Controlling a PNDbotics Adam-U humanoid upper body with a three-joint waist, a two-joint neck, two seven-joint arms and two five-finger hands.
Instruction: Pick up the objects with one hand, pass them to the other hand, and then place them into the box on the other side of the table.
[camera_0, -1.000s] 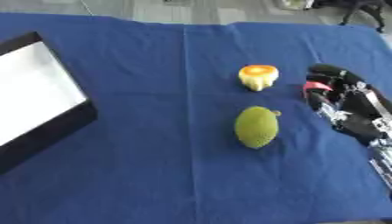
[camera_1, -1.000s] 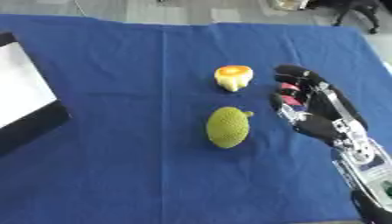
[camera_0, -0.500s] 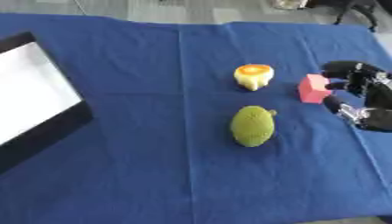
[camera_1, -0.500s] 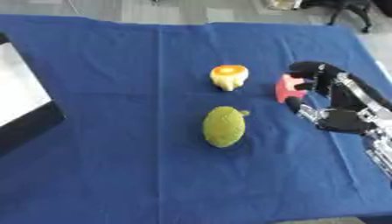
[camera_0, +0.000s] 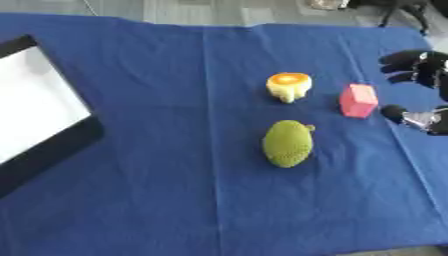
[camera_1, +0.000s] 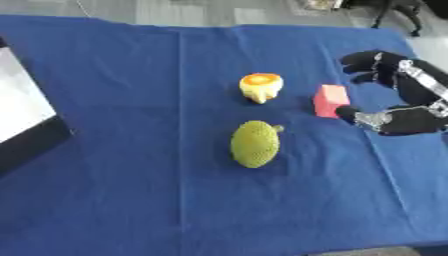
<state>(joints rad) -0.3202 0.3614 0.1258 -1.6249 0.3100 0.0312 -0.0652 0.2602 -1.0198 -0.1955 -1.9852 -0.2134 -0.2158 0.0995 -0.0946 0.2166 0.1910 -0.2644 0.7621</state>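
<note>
On the blue cloth lie a pink block, a pale yellow piece with an orange top and a bumpy green oval fruit. My right hand sits at the right edge beside the pink block, open, with its fingers spread above and behind the block and its thumb tip right next to the block's right side. Whether the thumb touches the block I cannot tell. The box, black-rimmed with a white inside, lies at the far left. My left hand is out of sight.
The cloth's far edge meets a grey floor along the top. Dark legs of some stand show at the top right corner. The cloth's right edge runs just past my right hand.
My right hand has drawn back to the right and spread its fingers, uncovering the pink block it was over. The whole view has also shifted, so the camera moved.
</note>
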